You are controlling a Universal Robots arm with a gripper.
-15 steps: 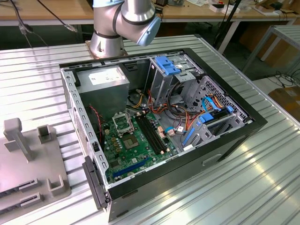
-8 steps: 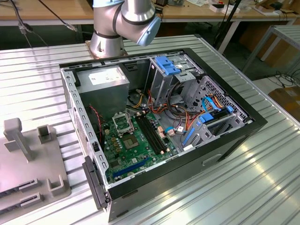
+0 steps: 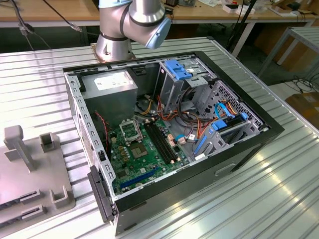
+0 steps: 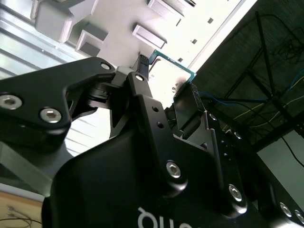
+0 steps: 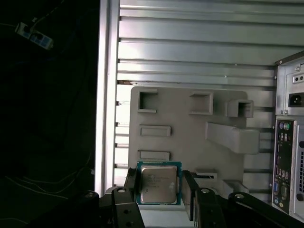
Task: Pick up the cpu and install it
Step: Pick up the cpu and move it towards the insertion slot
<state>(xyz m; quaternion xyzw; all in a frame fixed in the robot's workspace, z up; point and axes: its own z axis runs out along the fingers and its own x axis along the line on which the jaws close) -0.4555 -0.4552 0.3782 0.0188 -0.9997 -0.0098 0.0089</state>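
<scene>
Black tool [image 4: 166,78] seen from close behind, fingers [image 4: 187,109] clamped on opposite sides of cpu [image 4: 173,61]; its green edge shows between the tips. Past it: pale grey fixture plate [image 4: 118,14] w/ raised blocks [image 4: 52,19], lying on ribbed metal tabletop [image 4: 19,45]. Dark bg beyond the plate, w/ loose cables [image 4: 270,102].

Item count: one robot arm [image 3: 130,22]; one gripper [image 5: 160,181] with two fingers [image 5: 189,190]; one cpu [image 5: 158,185]. On the worktop [image 3: 40,74] are one open computer case [image 3: 199,181] and one grey fixture plate [image 3: 20,189]. Inside the case: one power-supply box [image 3: 109,88], one green board [image 3: 144,162], one square socket [image 3: 130,130].
</scene>
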